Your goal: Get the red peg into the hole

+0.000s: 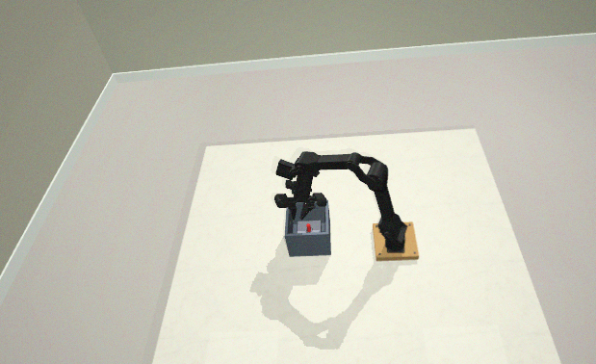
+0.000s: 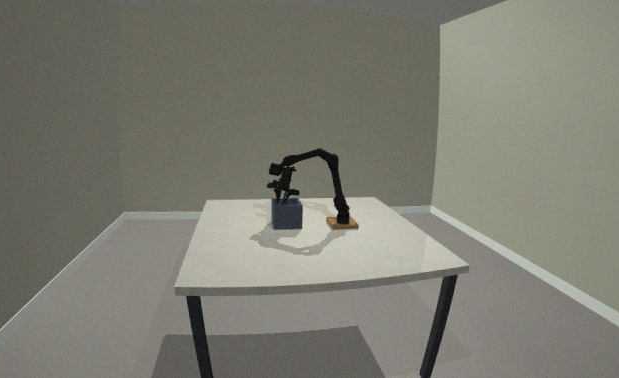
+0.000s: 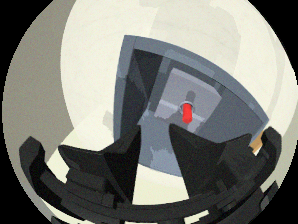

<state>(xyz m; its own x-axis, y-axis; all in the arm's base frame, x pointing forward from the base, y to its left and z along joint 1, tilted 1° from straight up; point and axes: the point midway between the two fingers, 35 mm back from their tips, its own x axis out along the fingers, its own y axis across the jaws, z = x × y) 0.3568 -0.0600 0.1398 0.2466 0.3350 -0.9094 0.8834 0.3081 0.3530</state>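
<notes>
At the left of the pale table stands an open blue-grey box, with the black parallel-jaw gripper over its far part, fingers pointing down, tips at about rim height. The fingers stand partly apart, with a plain gap between them, and hold nothing; neither touches the peg. The slim red peg is inside the box, on the near side of the fingers, its lower end in the ringed hole of the light grey plate at the bottom. Its long axis runs close to upright, the free end up; part shows above the hole, and how deep it sits cannot be told. To the right, the black arm rises from a square, wood-coloured base plate and arches left to the box.
</notes>
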